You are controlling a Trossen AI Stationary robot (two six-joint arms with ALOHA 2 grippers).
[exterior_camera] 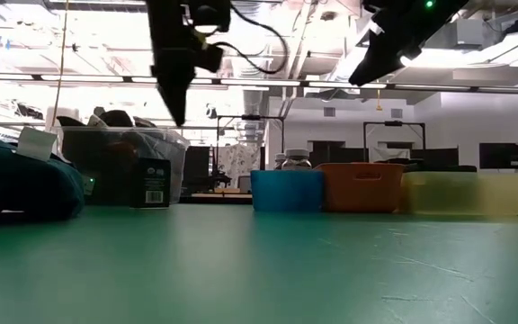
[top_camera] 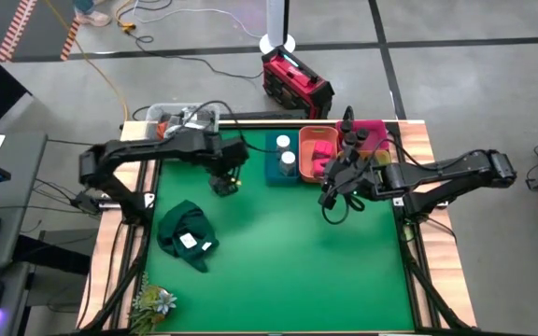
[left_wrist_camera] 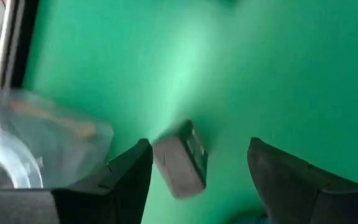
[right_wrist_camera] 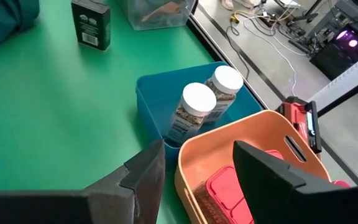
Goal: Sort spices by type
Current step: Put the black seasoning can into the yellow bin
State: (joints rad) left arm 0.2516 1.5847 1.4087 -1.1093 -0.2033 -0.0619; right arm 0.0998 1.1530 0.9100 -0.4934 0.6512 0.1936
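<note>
1. The green bench (top_camera: 278, 271) is mostly bare, so sorting looks nearly done. Pretty much everything sits along the far edge.
2. The clear plastic tub (top_camera: 171, 117) of clutter sits at the far left corner, and a crumpled dark green cloth (top_camera: 187, 233) with a white label lies towards the near left. Neither is part of the sort, I'd say.
3. Bins are lined up along the far edge towards the right. The blue bin (right_wrist_camera: 166, 102) holds two white-capped jars (right_wrist_camera: 197, 109) standing upright. Next to it, the orange bin (right_wrist_camera: 241, 162) has red-pink boxes (right_wrist_camera: 225, 193) in it. A pink bin (top_camera: 374, 133) sits at the far right corner, and I can't make out what's in it.
4. The left gripper (left_wrist_camera: 197, 171) hangs over the far left part of the bench with its fingers spread wide, empty, right above the last loose item.
5. The right gripper (right_wrist_camera: 197, 180) hovers by the bins at the far right, fingers apart, carrying nothing.
6. That last item is a dark grey rectangular tin (exterior_camera: 151, 183) standing on the mat just in front of the clear tub. From the wrist view it's sitting below the left fingers, not pinched. My guess is only this tin needs grabbing and dropping in its bin.
</note>
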